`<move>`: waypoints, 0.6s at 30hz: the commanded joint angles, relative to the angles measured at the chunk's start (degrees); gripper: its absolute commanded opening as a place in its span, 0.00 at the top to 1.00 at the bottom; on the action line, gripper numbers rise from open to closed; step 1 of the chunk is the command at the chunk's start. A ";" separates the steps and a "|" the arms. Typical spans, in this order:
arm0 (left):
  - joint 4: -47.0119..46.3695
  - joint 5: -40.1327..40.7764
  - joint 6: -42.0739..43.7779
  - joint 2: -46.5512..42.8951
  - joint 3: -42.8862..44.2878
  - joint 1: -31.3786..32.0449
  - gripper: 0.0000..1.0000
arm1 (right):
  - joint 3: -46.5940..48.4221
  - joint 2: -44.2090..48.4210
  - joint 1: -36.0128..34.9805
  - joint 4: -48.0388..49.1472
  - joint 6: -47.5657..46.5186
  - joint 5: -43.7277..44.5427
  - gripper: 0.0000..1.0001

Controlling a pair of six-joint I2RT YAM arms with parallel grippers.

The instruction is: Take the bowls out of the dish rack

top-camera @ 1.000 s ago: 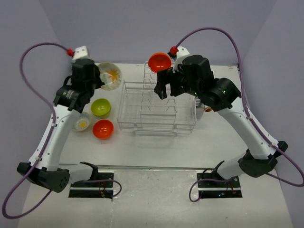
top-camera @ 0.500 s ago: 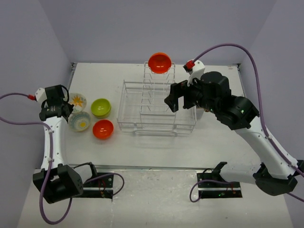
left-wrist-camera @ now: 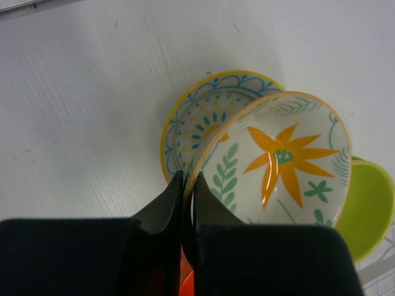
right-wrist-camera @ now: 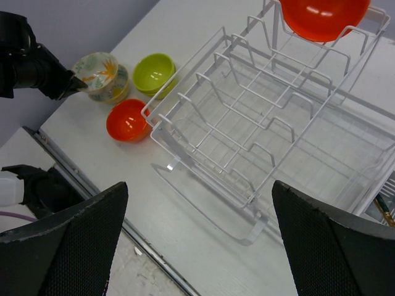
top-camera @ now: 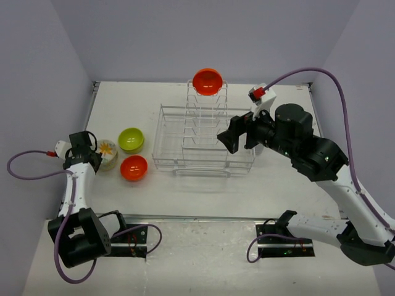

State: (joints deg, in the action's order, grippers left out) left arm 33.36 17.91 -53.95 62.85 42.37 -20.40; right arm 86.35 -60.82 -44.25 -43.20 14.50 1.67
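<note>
At left, the left claw [left-wrist-camera: 187, 180] pinches the flower bowl [left-wrist-camera: 278, 160], half-hiding a blue-patterned bowl [left-wrist-camera: 197, 120]; right claw [top-camera: 234, 134] gapes.

The dish rack [top-camera: 203, 139] sits centre on the desk [top-camera: 203, 191], a bowl [top-camera: 207, 81] in its far end. Left of it, near bowl [top-camera: 134, 167] before far bowl [top-camera: 131, 139]; farther left, top bowl [top-camera: 107, 148] seemingly on lower bowl [left-wrist-camera: 197, 114].

Dish rack [top-camera: 185, 163] — one orange-red bowl [top-camera: 207, 81] atop

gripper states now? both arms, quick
left gripper: shut on the flower bowl, pinching its rim.
right gripper: open, holding nothing.
</note>
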 commanded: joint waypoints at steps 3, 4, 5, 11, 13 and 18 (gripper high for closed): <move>-8.66 1.16 -3.61 -2.20 -1.93 -2.09 1.00 | -0.39 -0.70 -0.05 3.83 -1.32 -2.99 0.01; -9.28 1.16 -3.61 -2.64 -2.46 -2.53 1.00 | -0.39 -0.88 -0.05 3.74 -1.41 -2.99 0.01; -9.80 0.99 -3.61 -3.34 -3.69 -3.06 1.00 | -0.30 -1.32 -0.05 3.91 -1.49 -3.08 0.01; -13.85 -4.19 -1.86 -1.77 -5.89 -6.40 1.00 | -0.48 -2.46 -0.05 4.62 -1.49 -4.31 0.01; -14.47 -5.87 -1.59 -1.50 -6.33 -7.28 1.00 | -0.91 -2.55 -0.05 5.05 -1.41 -4.49 0.01; -16.13 -7.19 -0.63 -2.82 -7.47 -7.55 0.91 | -1.18 -2.99 -0.05 5.14 -1.06 -4.57 0.01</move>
State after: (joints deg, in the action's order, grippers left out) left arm 23.59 12.53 -54.78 61.58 35.40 -27.35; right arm 85.45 -63.77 -44.25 -40.62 13.87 -1.50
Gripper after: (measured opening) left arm 0.062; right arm 0.987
